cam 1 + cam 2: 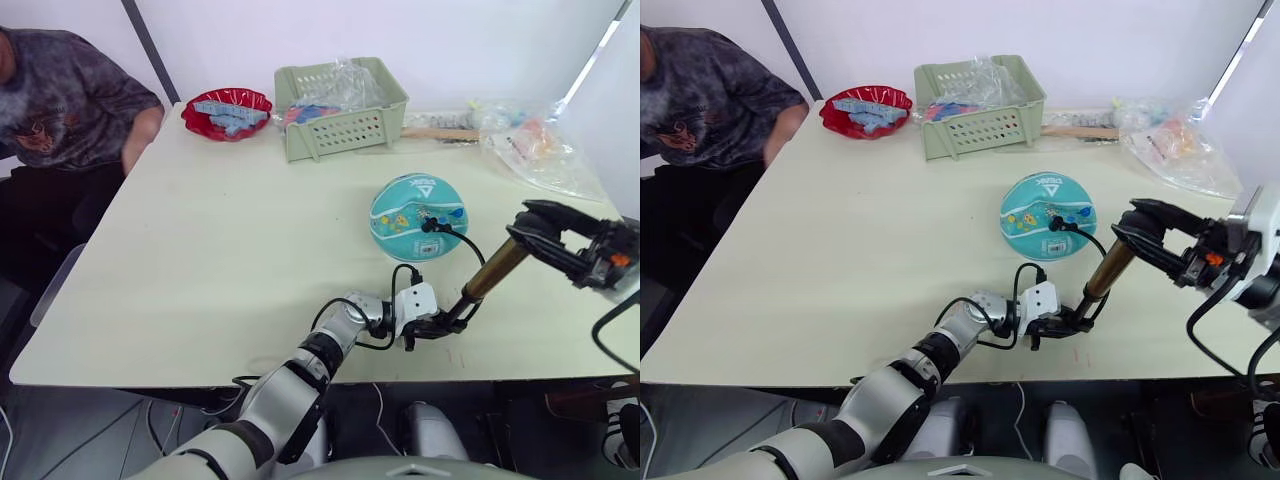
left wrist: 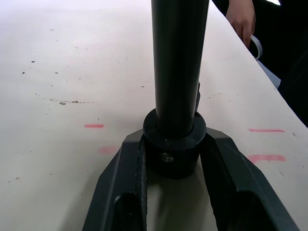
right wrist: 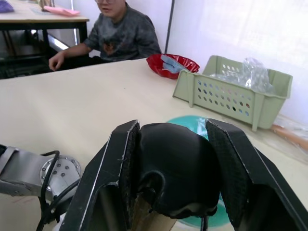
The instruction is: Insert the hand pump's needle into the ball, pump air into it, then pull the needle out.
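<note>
In the left eye view, the ball (image 1: pixel 418 217) lies right of centre on the table (image 1: pixel 200 260), with the needle (image 1: pixel 432 225) at its near side. Lower right, the pump (image 1: pixel 493 272) leans between both grippers.

Left wrist view: the left gripper (image 2: pixel 175 163) is closed on the pump's base, probably to steady it.

Right wrist view: the right gripper (image 3: pixel 178 163) clamps the black handle, ready for pumping.

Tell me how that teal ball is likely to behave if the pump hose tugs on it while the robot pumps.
The ball is round and sits free on the flat table, with nothing bracing it, so it would probably roll easily. It looks small and air-filled, so likely light enough for a tug to shift it. The thin black hose curves slackly, so it may flex first.
</note>
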Motion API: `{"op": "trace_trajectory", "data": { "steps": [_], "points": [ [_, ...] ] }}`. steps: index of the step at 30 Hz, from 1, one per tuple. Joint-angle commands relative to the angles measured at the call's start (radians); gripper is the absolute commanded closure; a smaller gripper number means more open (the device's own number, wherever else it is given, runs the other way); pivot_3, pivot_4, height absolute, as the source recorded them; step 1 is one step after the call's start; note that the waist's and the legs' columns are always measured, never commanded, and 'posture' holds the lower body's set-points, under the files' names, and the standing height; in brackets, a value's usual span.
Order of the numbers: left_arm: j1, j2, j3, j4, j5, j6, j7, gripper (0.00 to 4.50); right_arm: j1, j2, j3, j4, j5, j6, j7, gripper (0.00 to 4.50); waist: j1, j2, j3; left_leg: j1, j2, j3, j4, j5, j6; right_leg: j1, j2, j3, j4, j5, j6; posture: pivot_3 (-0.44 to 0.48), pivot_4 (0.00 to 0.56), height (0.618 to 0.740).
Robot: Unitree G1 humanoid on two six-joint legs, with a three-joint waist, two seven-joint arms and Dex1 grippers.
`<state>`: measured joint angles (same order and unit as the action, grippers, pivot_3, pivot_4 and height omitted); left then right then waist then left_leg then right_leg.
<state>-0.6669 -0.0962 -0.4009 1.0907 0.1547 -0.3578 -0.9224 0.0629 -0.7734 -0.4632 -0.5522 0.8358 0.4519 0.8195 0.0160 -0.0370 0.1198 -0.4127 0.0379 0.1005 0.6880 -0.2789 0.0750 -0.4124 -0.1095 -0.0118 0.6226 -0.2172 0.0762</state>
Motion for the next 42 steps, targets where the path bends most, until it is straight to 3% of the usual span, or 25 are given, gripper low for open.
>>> {"op": "trace_trajectory", "data": {
  "steps": [1,13,22,31,34,42],
  "points": [
    [0.040,0.029,-0.028,0.084,0.058,0.041,0.003,3.39,0.068,0.036,0.076,0.023,-0.085,-0.043,0.021,2.82,0.000,-0.001,-0.001,0.000,0.000,0.002,0.000,0.000,0.001,-0.001,-0.001,0.001,0.000,0.000,-0.001,0.000,0.150,0.738],
    [0.041,0.028,-0.024,0.084,0.056,0.047,0.007,3.39,0.157,0.177,0.259,0.163,-0.242,-0.188,0.035,2.82,0.000,-0.007,-0.009,0.007,0.000,0.012,0.000,-0.011,0.004,-0.001,-0.008,0.000,-0.004,0.001,-0.001,0.000,0.150,0.738],
    [0.038,0.021,-0.024,0.089,0.057,0.047,0.010,3.39,0.162,0.221,0.265,0.187,-0.221,-0.188,0.023,2.82,0.000,-0.005,-0.009,0.011,0.001,0.004,0.000,-0.013,0.004,0.007,-0.012,-0.017,-0.006,0.000,-0.001,0.000,0.150,0.738],
    [0.044,0.023,-0.025,0.094,0.060,0.046,0.009,3.39,0.092,0.138,0.127,0.025,-0.005,-0.062,0.001,2.82,0.004,0.004,-0.005,0.009,0.001,-0.002,0.000,-0.012,0.003,0.010,-0.016,-0.030,-0.008,0.000,-0.001,0.000,0.150,0.738],
    [0.044,0.023,-0.025,0.094,0.061,0.046,0.008,3.39,0.067,0.097,0.065,-0.007,0.082,-0.005,-0.018,2.82,0.004,0.012,-0.005,0.001,0.001,-0.008,0.000,-0.012,0.003,0.008,-0.015,-0.036,-0.014,0.001,-0.001,0.000,0.150,0.738],
    [0.045,0.020,-0.027,0.096,0.062,0.045,0.005,3.39,-0.029,0.001,-0.073,-0.014,0.255,0.106,-0.074,2.82,0.005,0.015,-0.002,-0.002,0.000,-0.015,0.001,-0.012,0.003,0.009,-0.015,-0.043,-0.015,0.001,-0.001,0.000,0.150,0.738]
  ]
}}
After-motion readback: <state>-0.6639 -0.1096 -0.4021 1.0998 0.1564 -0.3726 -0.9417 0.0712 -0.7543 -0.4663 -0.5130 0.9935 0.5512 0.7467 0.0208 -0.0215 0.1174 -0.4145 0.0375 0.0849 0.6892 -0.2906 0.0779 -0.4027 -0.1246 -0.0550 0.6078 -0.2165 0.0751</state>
